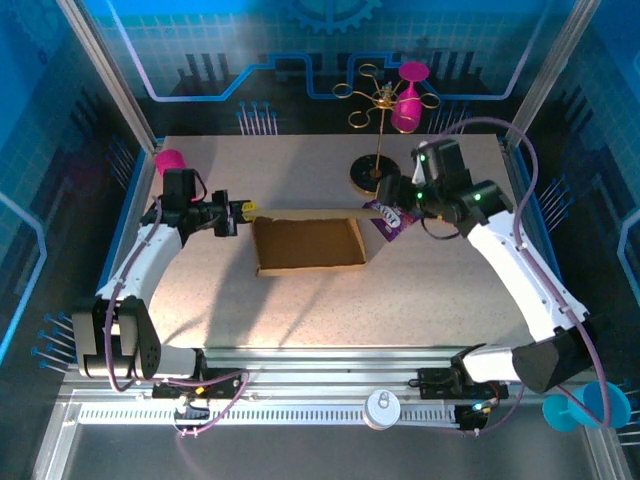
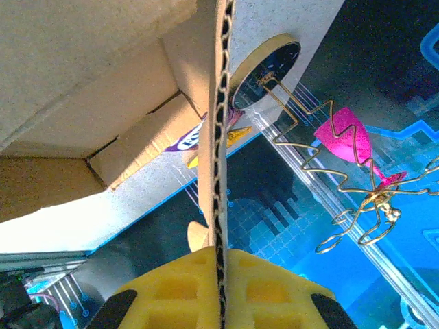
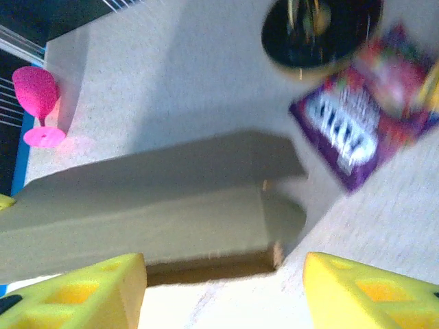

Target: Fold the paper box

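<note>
The paper box (image 1: 305,245) is a shallow brown carton lying open in the middle of the table, with a long back flap standing up along its far side. My left gripper (image 1: 243,210) is at that flap's left end. In the left wrist view its yellow pads (image 2: 171,291) are pressed shut on the corrugated edge of the paper box (image 2: 218,137). My right gripper (image 1: 397,200) hovers at the flap's right end, open. In the right wrist view its yellow fingers (image 3: 79,295) stand wide apart, clear of the flap of the paper box (image 3: 151,205).
A purple snack packet (image 1: 390,218) lies just right of the box, under my right gripper. Behind it stands a gold wire rack (image 1: 383,100) on a black base (image 1: 368,176), with a pink glass hanging. A pink cup (image 1: 170,160) stands far left.
</note>
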Motion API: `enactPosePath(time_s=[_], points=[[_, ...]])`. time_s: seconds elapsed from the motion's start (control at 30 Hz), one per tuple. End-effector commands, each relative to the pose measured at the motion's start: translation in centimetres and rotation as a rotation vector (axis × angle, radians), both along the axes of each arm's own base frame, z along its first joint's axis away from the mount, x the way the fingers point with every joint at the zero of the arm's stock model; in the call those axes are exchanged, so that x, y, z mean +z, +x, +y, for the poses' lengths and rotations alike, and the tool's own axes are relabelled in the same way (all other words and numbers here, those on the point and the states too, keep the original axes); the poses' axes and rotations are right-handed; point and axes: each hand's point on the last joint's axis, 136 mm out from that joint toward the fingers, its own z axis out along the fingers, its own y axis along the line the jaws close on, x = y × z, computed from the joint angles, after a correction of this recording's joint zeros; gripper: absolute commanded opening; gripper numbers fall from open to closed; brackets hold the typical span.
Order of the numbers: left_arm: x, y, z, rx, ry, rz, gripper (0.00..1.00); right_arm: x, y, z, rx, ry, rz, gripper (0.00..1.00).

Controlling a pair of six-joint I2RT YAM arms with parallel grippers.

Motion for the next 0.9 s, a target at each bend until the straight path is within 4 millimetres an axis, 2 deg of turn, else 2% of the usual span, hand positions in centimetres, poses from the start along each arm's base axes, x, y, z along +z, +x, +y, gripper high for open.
enactPosePath(time_s=[0.0, 0.07, 0.13, 0.2, 0.3, 0.4, 0.5, 0.63, 0.87], points=[[0.7, -0.1, 0.0, -0.021, -0.005, -0.034, 0.00, 0.7, -3.3, 2.3, -0.243, 0.390, 0.137, 0.64], [0.8, 0.3, 0.1, -0.018, 0.001, -0.035, 0.00, -0.2, -3.9, 3.6, -0.336, 0.539, 0.157, 0.68], [0.9, 0.5, 0.1, -0.020, 0.006, -0.034, 0.00, -1.0, -3.3, 5.3, -0.399, 0.705, 0.160, 0.69], [0.8, 0.6, 0.1, -0.021, 0.007, -0.032, 0.00, -2.0, -2.6, 5.9, -0.445, 0.757, 0.175, 0.70], [0.6, 0.6, 0.0, -0.022, 0.006, -0.028, 0.00, -1.5, -0.6, 6.8, -0.463, 0.816, 0.136, 0.71], [0.7, 0.7, -0.1, -0.022, 0.005, -0.035, 0.00, -2.2, 0.4, 8.3, -0.474, 0.832, 0.188, 0.70], [0.9, 1.0, -0.2, -0.025, 0.003, -0.042, 0.00, -3.0, 1.3, 10.2, -0.480, 0.869, 0.231, 0.65], [1.0, 1.2, -0.2, -0.028, 0.002, -0.045, 0.00, -3.4, 2.5, 12.2, -0.481, 0.896, 0.274, 0.52], [1.1, 1.4, -0.3, -0.035, 0.001, -0.053, 0.00, -4.6, 3.4, 12.5, -0.549, 0.896, 0.319, 0.37]])
